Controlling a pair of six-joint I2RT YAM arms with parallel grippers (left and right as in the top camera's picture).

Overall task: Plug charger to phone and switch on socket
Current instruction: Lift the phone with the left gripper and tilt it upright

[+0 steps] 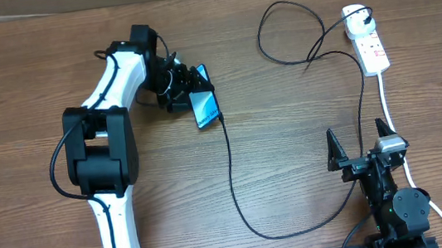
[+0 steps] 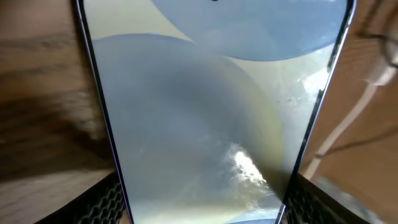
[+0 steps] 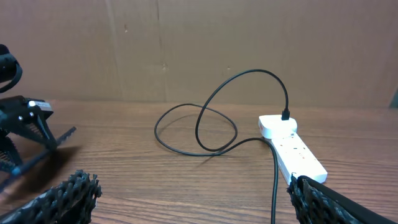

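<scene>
The phone (image 1: pixel 204 107), slim with a lit light-blue screen, is held tilted above the table at centre left by my left gripper (image 1: pixel 183 88), which is shut on its two long edges. In the left wrist view the phone (image 2: pixel 205 112) fills the frame between the jaws (image 2: pixel 202 205). The charger, a thin black cable (image 1: pixel 231 173), runs from its loose end beside the phone's lower end in a long loop to a black plug in the socket (image 1: pixel 368 40), a white power strip at the far right. My right gripper (image 1: pixel 363 145) is open and empty, near the front right. The socket (image 3: pixel 292 146) lies ahead of it.
A thick white cord (image 1: pixel 390 109) runs from the socket toward the front edge, passing beside the right arm. The black cable makes a loose loop (image 3: pixel 196 127) on the wooden table left of the socket. A brown wall stands behind the table.
</scene>
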